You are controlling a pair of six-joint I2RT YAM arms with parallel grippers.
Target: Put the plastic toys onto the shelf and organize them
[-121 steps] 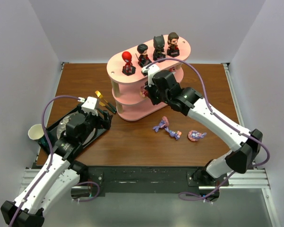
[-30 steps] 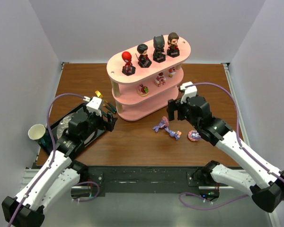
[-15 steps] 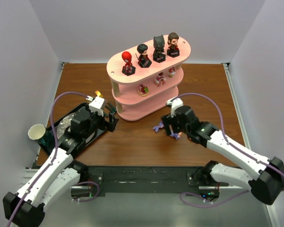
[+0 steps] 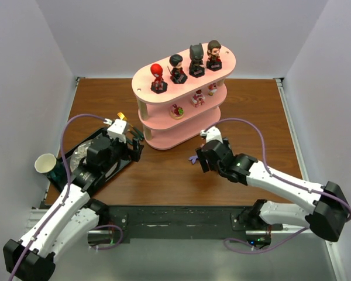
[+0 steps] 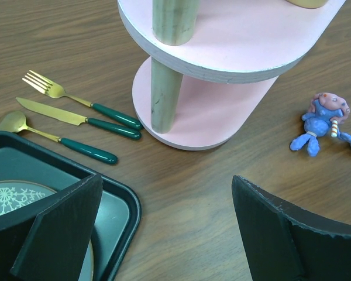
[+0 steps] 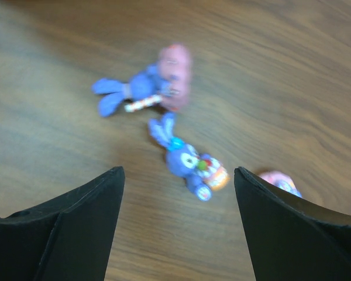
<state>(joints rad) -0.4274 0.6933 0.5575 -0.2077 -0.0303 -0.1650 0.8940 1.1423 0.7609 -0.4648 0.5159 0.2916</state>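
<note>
My right hand (image 6: 176, 175), open and empty, over the blue toy (image 6: 190, 165) on the desk (image 6: 281, 70); closing off-centre, I could snag the purple toy (image 6: 146, 86) just beside it or flick both away.

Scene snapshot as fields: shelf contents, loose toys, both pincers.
shelf top tier: four big-headed figures, upright
middle tier: three small toys
loose on table: purple pony, blue pony, pink toy partly hidden
left pincer: open, empty, by tray corner
right pincer: open, empty, above the loose ponies
cutlery: beside tray, near shelf base
</note>
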